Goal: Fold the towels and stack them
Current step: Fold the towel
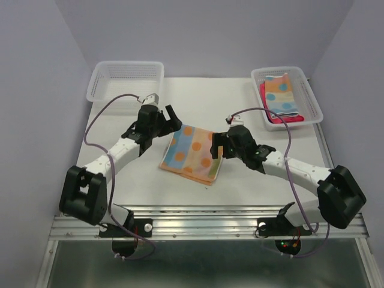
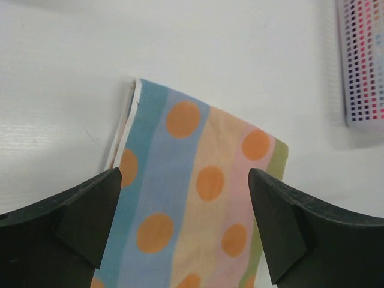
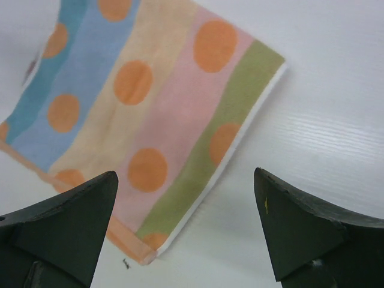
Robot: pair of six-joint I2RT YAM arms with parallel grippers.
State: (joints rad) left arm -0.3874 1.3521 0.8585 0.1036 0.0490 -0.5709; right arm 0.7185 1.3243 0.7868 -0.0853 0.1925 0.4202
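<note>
A folded towel (image 1: 193, 155) with blue, peach, pink and green stripes and orange dots lies flat in the middle of the table. My left gripper (image 1: 171, 119) hovers open at its far left corner, and in the left wrist view the towel (image 2: 198, 198) lies below the open left gripper (image 2: 183, 177). My right gripper (image 1: 217, 147) is open beside the towel's right edge. In the right wrist view the towel's (image 3: 144, 108) near corner shows under the open right gripper (image 3: 185, 175). Neither gripper holds anything. Another patterned towel (image 1: 282, 96) rests folded on a pink towel (image 1: 277, 117) in the right basket.
A white mesh basket (image 1: 125, 79) stands at the back left with nothing visible in it. The right basket (image 1: 312, 99) stands at the back right, and its mesh wall (image 2: 363, 60) shows in the left wrist view. Grey walls enclose the table.
</note>
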